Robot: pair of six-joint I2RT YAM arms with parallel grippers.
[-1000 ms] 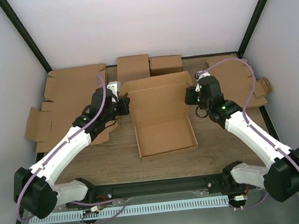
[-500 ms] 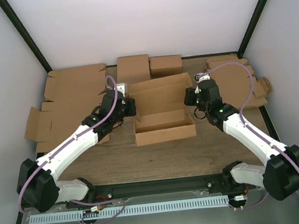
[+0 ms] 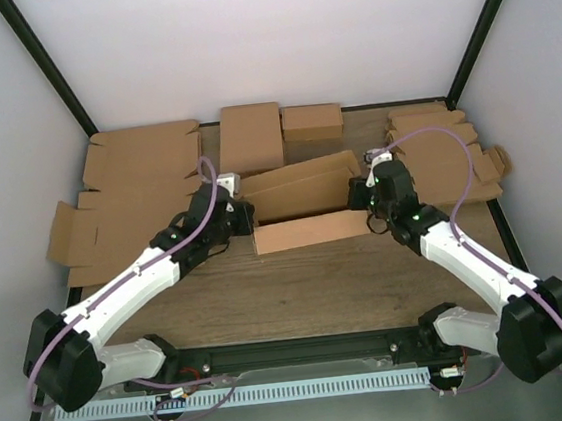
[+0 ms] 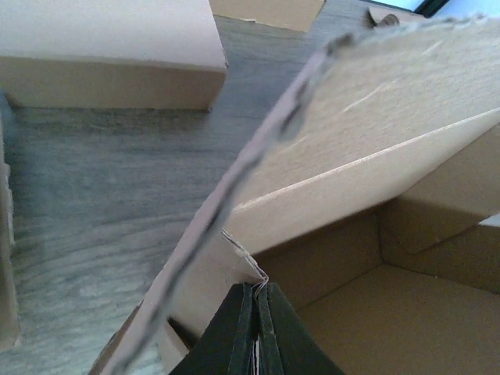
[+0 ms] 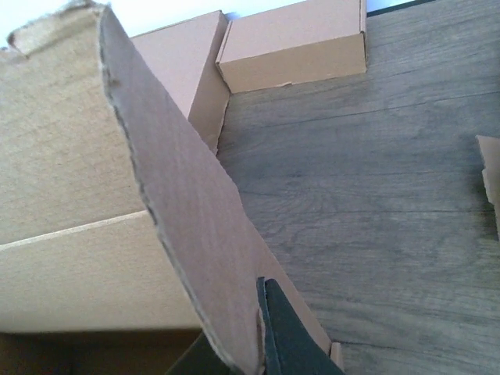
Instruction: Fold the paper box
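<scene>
Pinching the paper box (image 3: 303, 230) at centre frame on the table (image 3: 299, 289), left end effector (image 3: 245, 215) clenched on its left side flap, right end effector (image 3: 359, 194) clenched on the right flap

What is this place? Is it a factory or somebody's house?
Probably a robot practice booth in a lab, not a house. Plain white walls close in one wooden table, a left arm and right arm stand at its near edge, and flat cardboard blanks lie beside the paper box.
</scene>
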